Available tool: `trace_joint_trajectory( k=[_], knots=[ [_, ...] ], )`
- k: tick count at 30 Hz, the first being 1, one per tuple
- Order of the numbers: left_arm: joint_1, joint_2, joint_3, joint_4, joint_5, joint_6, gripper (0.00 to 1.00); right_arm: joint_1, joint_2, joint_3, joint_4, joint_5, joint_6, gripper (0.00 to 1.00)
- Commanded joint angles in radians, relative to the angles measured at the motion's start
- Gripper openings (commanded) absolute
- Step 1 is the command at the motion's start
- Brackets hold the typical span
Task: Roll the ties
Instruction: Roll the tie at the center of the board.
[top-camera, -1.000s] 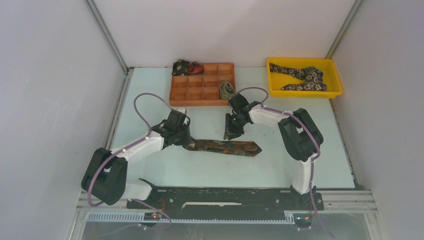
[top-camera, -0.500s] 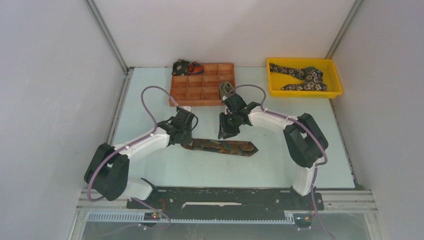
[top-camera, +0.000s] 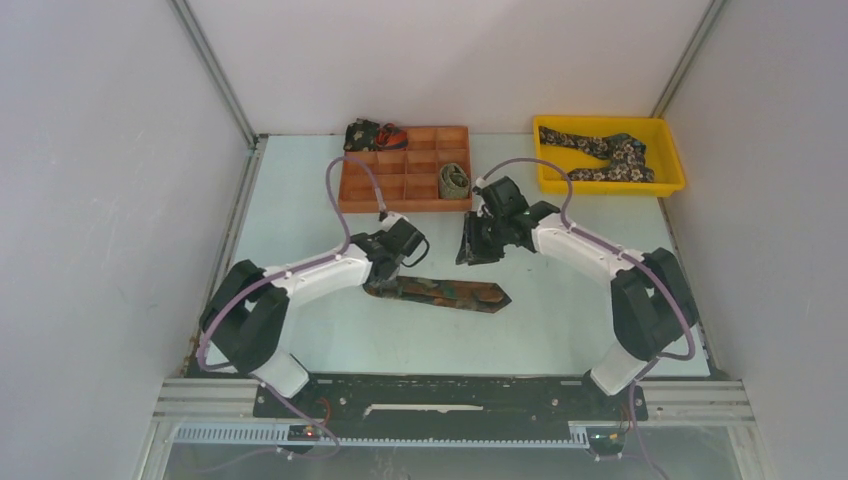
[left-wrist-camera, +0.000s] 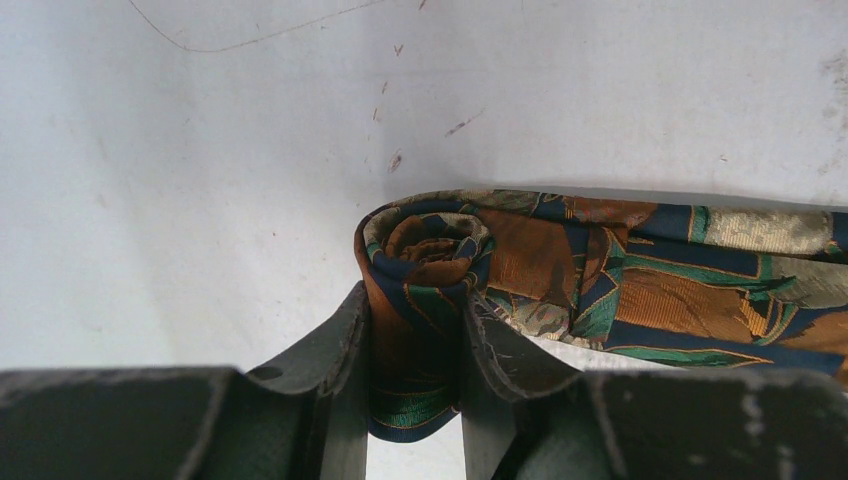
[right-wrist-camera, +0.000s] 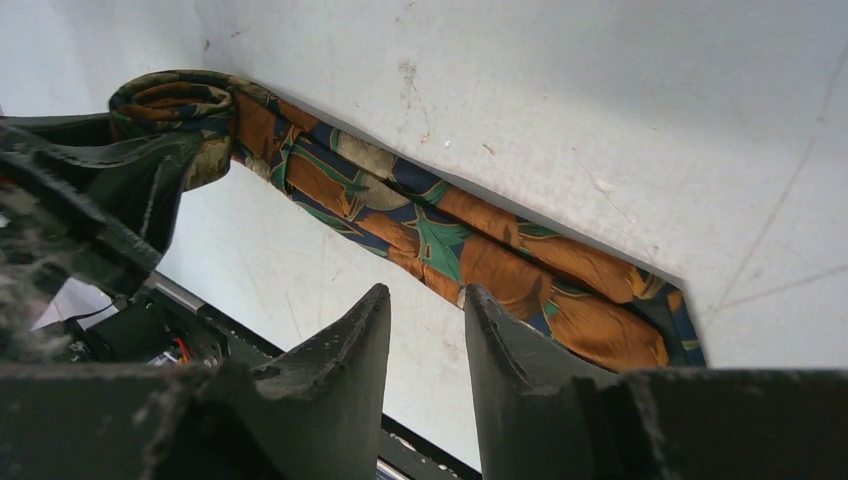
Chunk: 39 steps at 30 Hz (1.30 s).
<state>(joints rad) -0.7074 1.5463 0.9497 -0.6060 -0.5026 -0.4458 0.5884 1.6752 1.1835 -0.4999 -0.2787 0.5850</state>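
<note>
- Top view: the jaws of the left gripper come down on the left end of a long, narrow necktie of rust-brown, navy and green patterned fabric. From here their grip cannot be made out. The necktie lies flat across the pale blue-green table, with its pointed tip to the right.
- The right gripper hangs just behind the necktie's middle, apart from it.
- Farther back stands an orange plastic organiser tray with square compartments. A small olive rolled coil sits in a right-hand compartment and a dark floral bundle at the back left corner.
- A yellow plastic bin at the back right holds a loose dark floral necktie.
- Left wrist view: the left gripper has its jaws clamped narrowly on the necktie's rolled end. This is a tight spiral standing on edge, and the unrolled length runs off to the right on the table.
- Right wrist view: the right gripper holds its jaws slightly apart with nothing between them, above the table. The necktie runs diagonally beyond the fingertips, with its coil at the upper left.
</note>
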Motion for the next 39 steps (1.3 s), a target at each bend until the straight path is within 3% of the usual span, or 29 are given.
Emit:
trace_joint_trajectory(
  k=[1, 9, 18, 22, 29, 39],
  knots=[
    [-0.056, 0.068, 0.082, -0.065, -0.132, 0.02, 0.13, -0.029, -0.092, -0.028, -0.005, 0.018, -0.028, 0.37],
    [-0.14, 0.229, 0.188, -0.145, -0.169, 0.029, 0.13, -0.065, -0.159, -0.064, -0.016, 0.004, -0.035, 0.37],
    [-0.196, 0.307, 0.238, -0.169, -0.131, 0.022, 0.16, -0.082, -0.198, -0.081, -0.029, 0.0, -0.039, 0.37],
    [-0.208, 0.328, 0.259, -0.172, -0.097, 0.02, 0.24, -0.083, -0.205, -0.081, -0.029, -0.002, -0.037, 0.37],
    [-0.221, 0.298, 0.265, -0.183, -0.075, 0.007, 0.47, -0.082, -0.211, -0.081, -0.026, -0.013, -0.029, 0.37],
    [-0.221, 0.196, 0.265, -0.187, -0.039, 0.004, 0.58, -0.073, -0.205, -0.079, 0.013, -0.036, 0.003, 0.38]
  ],
)
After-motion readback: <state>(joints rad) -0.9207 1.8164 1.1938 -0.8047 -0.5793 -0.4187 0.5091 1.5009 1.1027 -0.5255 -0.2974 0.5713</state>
